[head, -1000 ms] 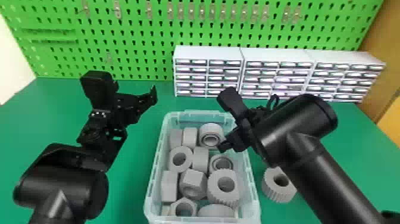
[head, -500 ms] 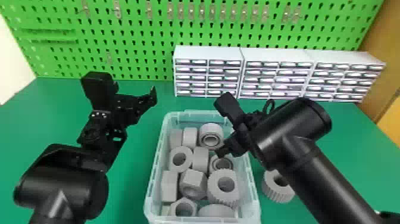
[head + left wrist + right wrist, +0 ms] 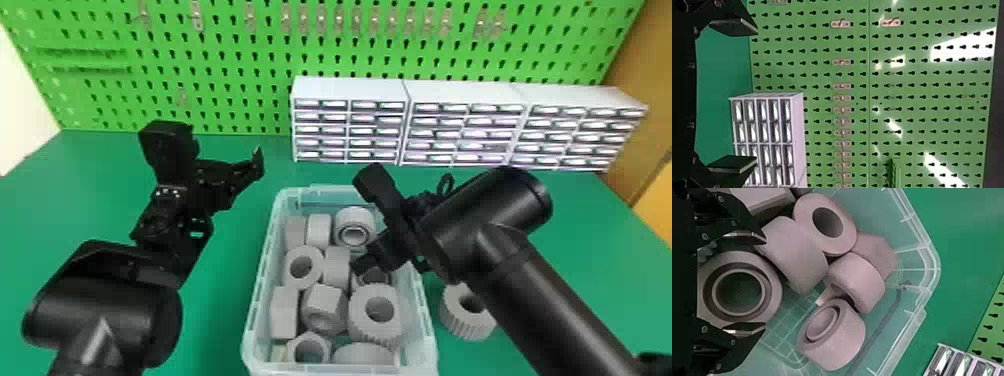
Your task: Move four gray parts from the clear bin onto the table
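In the head view, the clear bin [image 3: 427,320] holds several gray parts, among them a ring [image 3: 375,277] at its right side. My right gripper [image 3: 360,265] is low over that ring, partly covering it. From the right wrist view, the right gripper [image 3: 765,283] stands open, its fingers on either side of the ring [image 3: 774,290]; I cannot tell whether they touch it. Left of the bin, my left gripper [image 3: 225,182] is held above the table. The left wrist view has the left gripper [image 3: 756,94] open and holding nothing.
A gray toothed part [image 3: 462,312] rests on the green table [image 3: 230,320] right of the bin, close to my right arm. White drawer cabinets [image 3: 345,90] line the back, against a green pegboard [image 3: 225,65].
My right gripper has shifted a little left and toward the ring in the bin, covering part of it. The left arm has kept still.
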Robot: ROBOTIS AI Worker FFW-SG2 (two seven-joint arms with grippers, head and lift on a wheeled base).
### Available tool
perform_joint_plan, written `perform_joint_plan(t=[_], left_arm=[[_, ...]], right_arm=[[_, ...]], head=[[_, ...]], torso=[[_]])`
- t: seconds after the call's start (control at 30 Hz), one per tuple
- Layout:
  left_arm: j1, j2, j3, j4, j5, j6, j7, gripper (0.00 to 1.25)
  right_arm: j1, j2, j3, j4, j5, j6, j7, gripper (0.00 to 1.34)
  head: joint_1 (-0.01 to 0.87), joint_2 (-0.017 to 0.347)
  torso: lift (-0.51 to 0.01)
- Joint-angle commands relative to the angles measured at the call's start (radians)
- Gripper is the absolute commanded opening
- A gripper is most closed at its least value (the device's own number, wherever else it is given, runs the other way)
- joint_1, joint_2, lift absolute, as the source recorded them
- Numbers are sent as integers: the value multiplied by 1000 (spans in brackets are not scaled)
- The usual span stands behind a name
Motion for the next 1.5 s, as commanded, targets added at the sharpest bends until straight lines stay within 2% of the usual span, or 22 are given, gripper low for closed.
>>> perform_joint_plan(t=[0.0,0.9,1.13,1.47], left_arm=[[0,0,-1,0,0,0,0,1114],[-3,0,-1,0,-3,6,0,1114],[-5,0,-3,0,-3,11,0,1114],[-6,0,-7,3,-3,11,0,1114]], right_arm=[[0,-1,0,4,-7,10,0,848],[-21,-1,20,43,-21,59,0,847],[-63,-1,52,87,-47,110,0,845],[-84,9,55,113,-49,82,0,844]], head=[[686,26],[686,26],[686,26],[686,26]], torso=[[-50],[-50],[-50],[-50]])
